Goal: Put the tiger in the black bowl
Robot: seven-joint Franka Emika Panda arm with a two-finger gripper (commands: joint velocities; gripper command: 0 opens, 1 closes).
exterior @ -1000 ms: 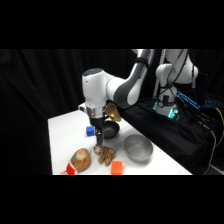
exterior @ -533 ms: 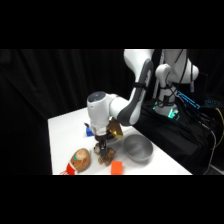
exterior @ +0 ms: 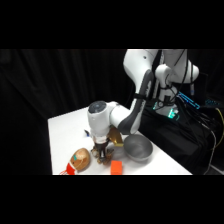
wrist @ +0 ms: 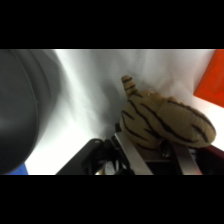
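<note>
The tiger (wrist: 162, 120), tan with dark stripes, lies on the white table, filling the right half of the wrist view. My gripper (wrist: 156, 150) is down over it, open, with one metal finger (wrist: 131, 156) on each side of its near end. In the side view the gripper (exterior: 102, 151) stands low at the table's front, and the tiger (exterior: 103, 158) shows only as a small tan lump under it. The black bowl (wrist: 22, 105) shows as a dark curved wall at the left of the wrist view, apart from the tiger. The arm hides it in the side view.
A brown-tan ball (exterior: 80, 160) lies left of the gripper. An orange cube (exterior: 116, 166) sits just to its right, also seen as the cube (wrist: 212, 75) beyond the tiger. The grey bowl (exterior: 138, 149) stands further right. The table's front edge is close.
The arm has come down from above the tiger. The gripper now sits low over the tiger, with its fingers around it.
</note>
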